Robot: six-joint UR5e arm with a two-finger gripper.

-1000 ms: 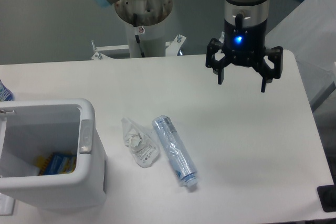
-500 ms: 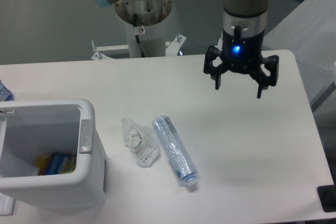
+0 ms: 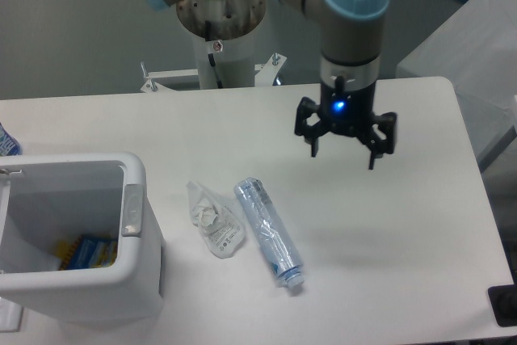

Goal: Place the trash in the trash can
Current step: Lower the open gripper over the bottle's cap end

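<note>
A crushed clear plastic bottle (image 3: 268,232) with a bluish label and cap lies on the white table, cap toward the front. A crumpled clear-white wrapper (image 3: 214,220) lies just left of it, touching or nearly touching. The white trash can (image 3: 133,199) with a grey side panel stands at the front left, holding a blue and yellow item. My gripper (image 3: 342,155) hangs open and empty above the table, up and to the right of the bottle, fingers pointing down.
The robot's base column (image 3: 218,30) stands behind the table's far edge. A grey surface (image 3: 477,54) lies to the right of the table. A dark object (image 3: 505,305) sits at the front right corner.
My gripper has moved left and lower, toward the bottle, staying open. The bottle, wrapper and bin have not moved.
</note>
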